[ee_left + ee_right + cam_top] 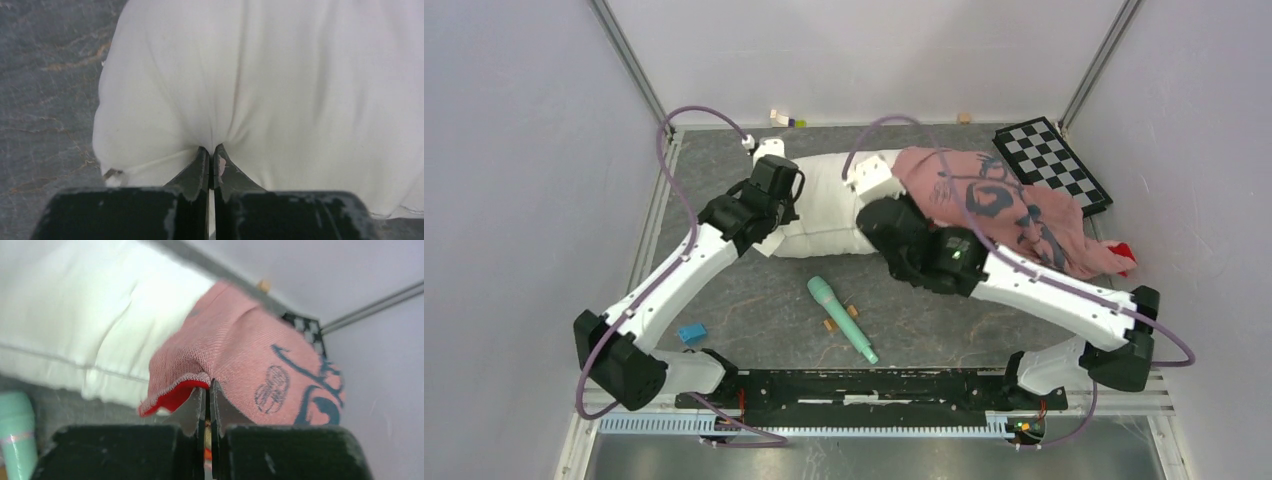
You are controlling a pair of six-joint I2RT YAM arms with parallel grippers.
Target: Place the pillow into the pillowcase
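Observation:
The white pillow (824, 205) lies at the back of the table, and its right end meets the pinkish-red pillowcase (1014, 205) with dark brush marks. My left gripper (796, 195) is shut on a pinch of pillow fabric near its left end. In the left wrist view the gripper (211, 150) has puckered the pillow (260, 75) at its tips. My right gripper (886, 205) is shut on the pillowcase's open hem. In the right wrist view the gripper (207, 385) grips the pillowcase (250, 355) where its red inner side shows, with the pillow (75, 315) to the left.
A teal microphone-shaped toy (841, 318) lies mid-table with small wooden bits beside it. A blue block (691, 333) sits by the left arm's base. A checkerboard (1052, 163) lies at the back right, and small blocks (782, 119) rest along the back wall.

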